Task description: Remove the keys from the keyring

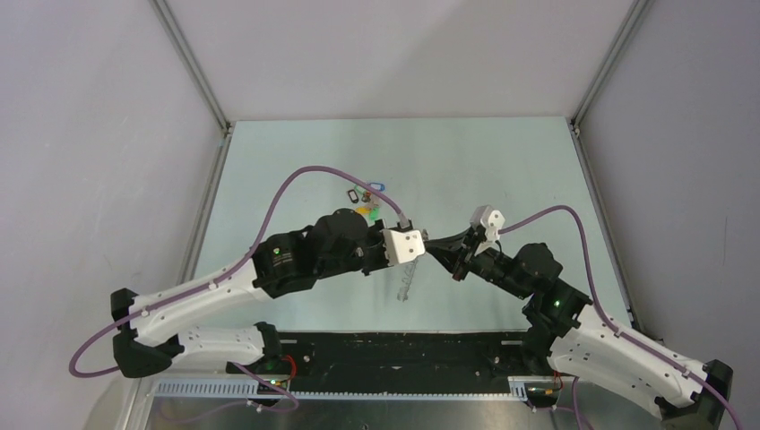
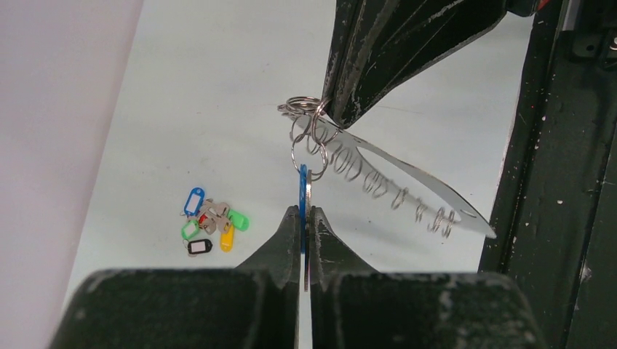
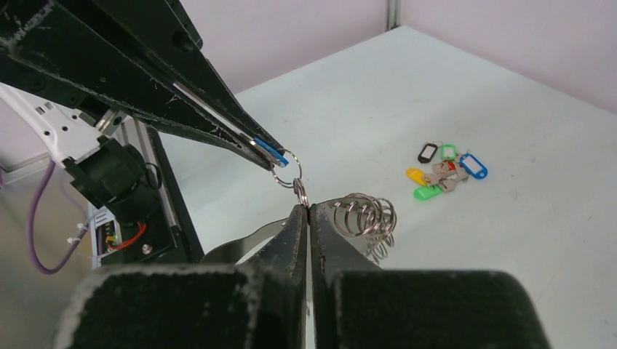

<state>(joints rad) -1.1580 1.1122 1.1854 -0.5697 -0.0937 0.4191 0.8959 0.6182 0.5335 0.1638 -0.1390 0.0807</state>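
Note:
My left gripper is shut on a blue key tag with a flat metal key beside it. A small silvery ring links the tag to the keyring, a long pale oval loop fringed with small metal rings. My right gripper is shut on one end of the keyring, right next to that link. In the top view the two grippers meet tip to tip, left and right, above the table, and the keyring hangs below them.
A pile of loose key tags lies on the pale table behind the left arm: blue, green, yellow, black, red, with metal keys. It shows in the left wrist view and the right wrist view. Grey walls enclose the table.

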